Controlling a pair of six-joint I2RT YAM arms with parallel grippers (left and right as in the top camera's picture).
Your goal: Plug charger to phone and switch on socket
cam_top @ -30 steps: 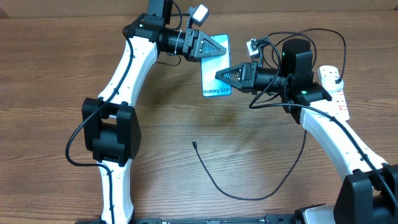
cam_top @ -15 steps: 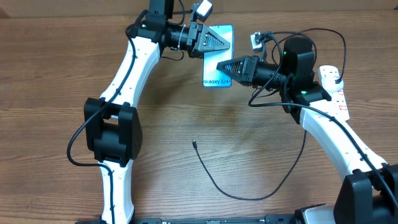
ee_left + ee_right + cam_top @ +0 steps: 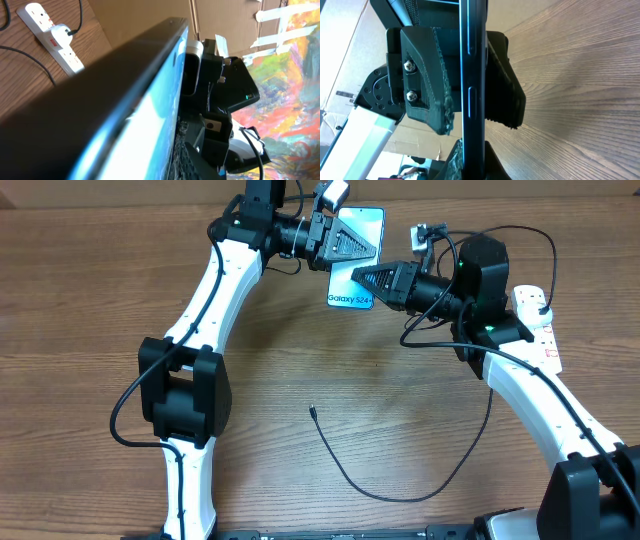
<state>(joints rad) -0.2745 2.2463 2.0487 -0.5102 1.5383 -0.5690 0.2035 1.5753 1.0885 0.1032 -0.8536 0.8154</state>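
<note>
The wooden surface (image 3: 300,360) carries the white socket (image 3: 545,345) at the right edge of the overhead view. The phone (image 3: 350,299) is held at top centre. The left tool (image 3: 370,250) is open around its upper part, and the right tool (image 3: 358,277) is pinched closed on its right edge. Only the right wrist view shows the phone edge-on, with the right tool's fingers (image 3: 427,85) pressing both faces. The charger (image 3: 400,492) curls across the lower centre, its connector tip (image 3: 313,410) lying free.
</note>
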